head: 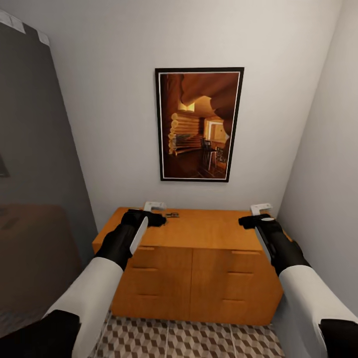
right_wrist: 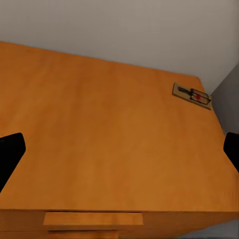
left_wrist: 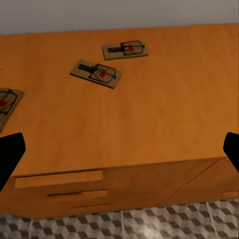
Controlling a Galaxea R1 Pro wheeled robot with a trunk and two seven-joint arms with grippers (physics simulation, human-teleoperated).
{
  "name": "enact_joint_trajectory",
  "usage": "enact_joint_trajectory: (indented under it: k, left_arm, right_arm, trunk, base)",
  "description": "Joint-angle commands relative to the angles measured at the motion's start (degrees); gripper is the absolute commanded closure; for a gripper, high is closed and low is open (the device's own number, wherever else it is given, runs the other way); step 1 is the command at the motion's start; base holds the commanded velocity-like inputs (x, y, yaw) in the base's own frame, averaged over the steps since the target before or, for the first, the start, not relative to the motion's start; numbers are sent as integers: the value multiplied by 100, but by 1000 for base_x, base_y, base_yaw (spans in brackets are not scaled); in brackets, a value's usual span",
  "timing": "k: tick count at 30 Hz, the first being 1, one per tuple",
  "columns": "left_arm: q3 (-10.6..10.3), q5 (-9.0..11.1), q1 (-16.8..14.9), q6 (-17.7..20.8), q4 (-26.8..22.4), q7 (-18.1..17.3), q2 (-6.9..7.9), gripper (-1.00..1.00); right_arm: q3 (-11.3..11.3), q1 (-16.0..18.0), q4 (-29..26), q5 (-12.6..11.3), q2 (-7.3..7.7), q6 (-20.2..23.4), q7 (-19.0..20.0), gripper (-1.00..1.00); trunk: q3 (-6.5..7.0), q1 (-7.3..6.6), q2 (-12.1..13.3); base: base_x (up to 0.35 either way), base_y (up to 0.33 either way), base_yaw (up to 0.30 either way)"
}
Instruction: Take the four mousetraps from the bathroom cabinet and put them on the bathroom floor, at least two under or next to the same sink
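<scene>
Mousetraps lie flat on top of the cabinet (head: 199,233), with both claws held above it.

On the left side, the left claw (head: 158,219) hangs over the cabinet top near the back wall, and its two black fingers (left_wrist: 10,154) are spread wide with nothing between them. In its wrist view, one mousetrap (left_wrist: 6,103) lies at the edge of the picture, a second mousetrap (left_wrist: 96,73) sits near the middle, and a third mousetrap (left_wrist: 125,50) lies just beside it, closer to the wall. A big picture (head: 199,124) hangs on the wall above the cabinet. On the right side, the right claw (head: 246,221) is wide too and holds nothing. A fourth mousetrap (right_wrist: 192,95) lies in the far corner of the top, close to the wall. Bathroom floor (head: 199,340) with cube tiles shows below the drawers.
</scene>
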State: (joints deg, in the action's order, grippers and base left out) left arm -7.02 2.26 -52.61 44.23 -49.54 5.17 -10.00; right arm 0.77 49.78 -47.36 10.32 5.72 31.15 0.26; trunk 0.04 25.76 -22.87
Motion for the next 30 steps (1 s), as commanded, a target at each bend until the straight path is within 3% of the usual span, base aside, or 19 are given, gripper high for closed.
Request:
enact_joint_trajectory:
  k: [1,6,12,23,30]
  left_arm:
    - [-10,30,-124,61,181,38,0,-100]
    - [-7,45,-619,149,1032,32,0,-100]
    - [-3,59,-945,199,1854,29,0,-100]
    - [0,76,-1073,224,2352,15,0,-100]
    - [6,95,-1082,206,2813,-2,0,-100]
  right_arm:
    - [-1,55,49,32,3,59,1,-100]
    - [-4,389,481,37,61,174,-5,-100]
    - [-6,828,1429,50,213,220,-8,-100]
    - [-50,1036,2093,55,326,239,56,-100]
    - [-343,1048,2549,63,312,248,214,-100]
  trunk:
    - [-4,2,-4]
    - [-4,2,-4]
    - [-4,2,-4]
    - [-4,2,-4]
    - [-4,2,-4]
  base:
    - [66,0,0]
    - [112,0,0]
    - [222,0,0]
    - [297,0,0]
    - [228,0,0]
